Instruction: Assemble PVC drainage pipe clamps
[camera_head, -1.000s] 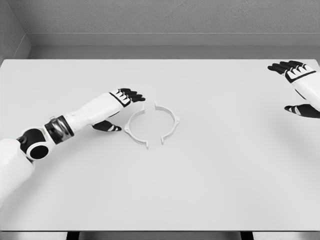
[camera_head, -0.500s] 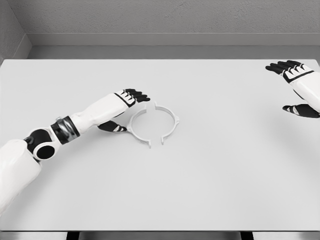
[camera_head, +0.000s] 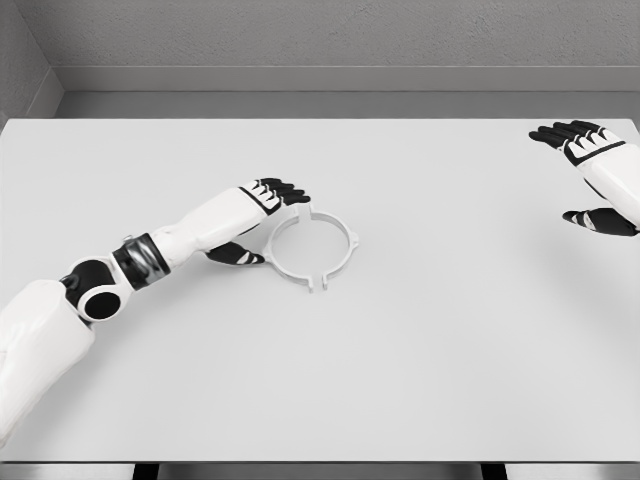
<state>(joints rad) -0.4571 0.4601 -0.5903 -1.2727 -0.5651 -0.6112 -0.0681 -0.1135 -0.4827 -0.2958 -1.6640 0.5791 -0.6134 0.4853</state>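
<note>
Near the table's (camera_head: 420, 380) centre lie two white half-rings, left half (camera_head: 283, 253) and right half (camera_head: 338, 246), their ends almost meeting. Left hand (camera_head: 262, 215) — fingers straight and together, thumb apart — presses the left half at 9 o'clock. Right hand (camera_head: 595, 165) hovers at 2 o'clock — fingers spread, holding nothing.

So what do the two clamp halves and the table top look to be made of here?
The clamp halves look like white moulded plastic, matte: thin curved bands with small end tabs, no metallic glint. That fits PVC, though a render cannot confirm it. The table looks like a smooth, pale grey laminate or painted board: flat, uniform, without grain or reflections. The material is uncertain.
</note>
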